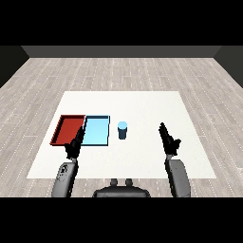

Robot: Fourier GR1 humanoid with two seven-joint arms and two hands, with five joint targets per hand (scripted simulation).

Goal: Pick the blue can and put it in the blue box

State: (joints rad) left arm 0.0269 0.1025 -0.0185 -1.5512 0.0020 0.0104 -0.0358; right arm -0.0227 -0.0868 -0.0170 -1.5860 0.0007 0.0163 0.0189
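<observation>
On the white table I see two flat trays lying side by side at the left part. The red tray is the outer one, and the light blue tray is touching its right edge, or at least it lies just beside it. The blue can stands upright on the table, just to the right of the light blue tray but outside of it; there is a narrow strip of white table between the can and the rim of the tray. The top of the can looks lighter blue and the body is darker. Nothing lies inside the two trays. The left hand comes up from the lower left corner on its grey forearm, and it hangs over the near edge where the two trays meet; its fingers are straight and close together, pointing forward, and they hold nothing. The right hand is at the right side, well apart from the can, over the bare table. Its fingers are also stretched out, pointing forward and a little to the left, with the thumb standing a bit to the side, and it holds nothing. The can is about midway between the two hands, and no hand is touching it.
</observation>
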